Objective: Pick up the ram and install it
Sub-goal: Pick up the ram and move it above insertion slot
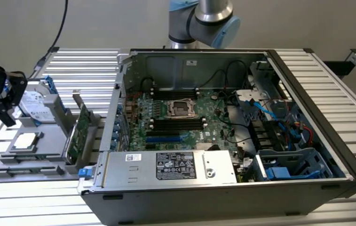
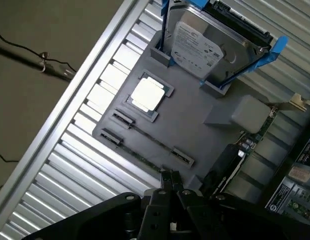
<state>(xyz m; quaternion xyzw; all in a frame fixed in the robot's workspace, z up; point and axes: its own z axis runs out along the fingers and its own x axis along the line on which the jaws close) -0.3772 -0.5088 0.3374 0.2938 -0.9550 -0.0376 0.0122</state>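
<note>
My gripper [image 2: 170, 176] hangs at the exterior view's far left [image 1: 7, 117], its tips pressed together with nothing between them as far as I can see from the wrist view. It sits well above the outer edge of the grey tray [image 2: 190, 120]. The ram [image 2: 140, 156] stands on edge in the slot along that edge, and I see it as a thin greenish strip running up to the tips. The tips do not touch it. Farther in on the tray lies a square processor [image 2: 147, 94], then a hard drive [image 2: 200, 47] upright in a blue bracket. A green expansion card [image 1: 77, 132] stands on the tray's right side, next to the open computer case [image 1: 303, 94]. Inside, the motherboard [image 1: 171, 117] has long black slots [image 1: 178, 123]. Everything rests on the ribbed metal table [image 1: 83, 66].
</note>
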